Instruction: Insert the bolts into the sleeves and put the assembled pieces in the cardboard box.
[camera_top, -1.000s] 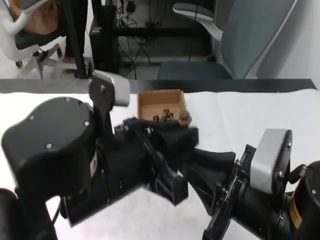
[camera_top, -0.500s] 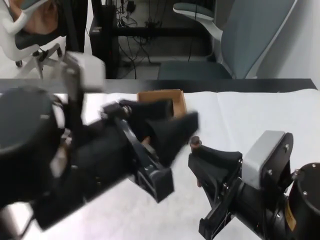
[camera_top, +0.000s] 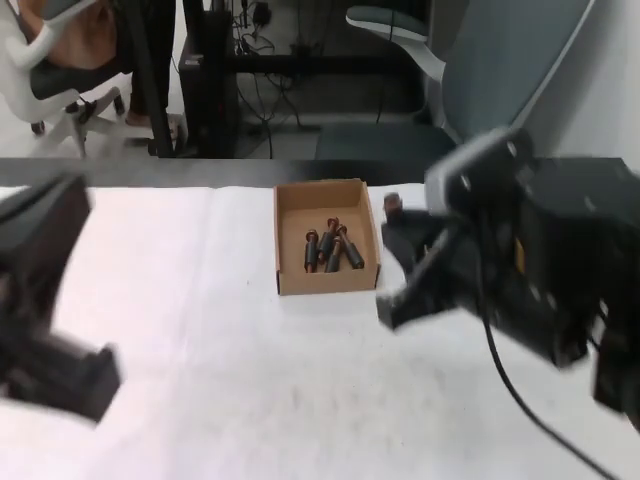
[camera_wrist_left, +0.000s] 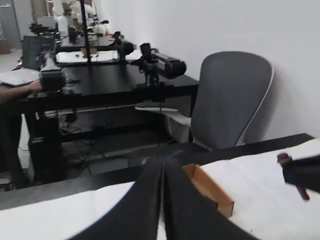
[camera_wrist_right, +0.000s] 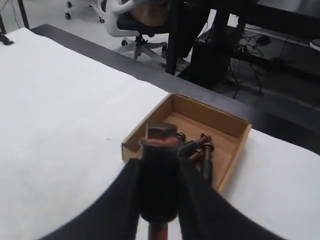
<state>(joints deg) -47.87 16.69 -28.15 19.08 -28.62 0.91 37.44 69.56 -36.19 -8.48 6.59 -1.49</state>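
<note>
**One piece in the grip, and the box isn't under it yet**

The right gripper (camera_wrist_right: 159, 175) has its jaws clamped tight around an assembled piece (camera_wrist_right: 160, 137), with the bolt head poking out above the fingers. It hangs just beside the cardboard box (camera_top: 325, 283), off the right wall, not over the opening. That's the danger: let go here and the piece likely lands on the white cloth (camera_top: 200, 380) outside the box and rolls. The grip looks to sit on the sleeve, so I'd say a tilt on the way over could let the bolt slide free. Several finished pieces (camera_top: 330, 248) lie heaped in the box, and a drop from height may bounce off them and out. The box looks light, so a low approach could catch its wall and shove it. The left gripper (camera_wrist_left: 163, 167), jaws pressed together and holding nothing, sits well apart on the box's left, out of the way.
</note>
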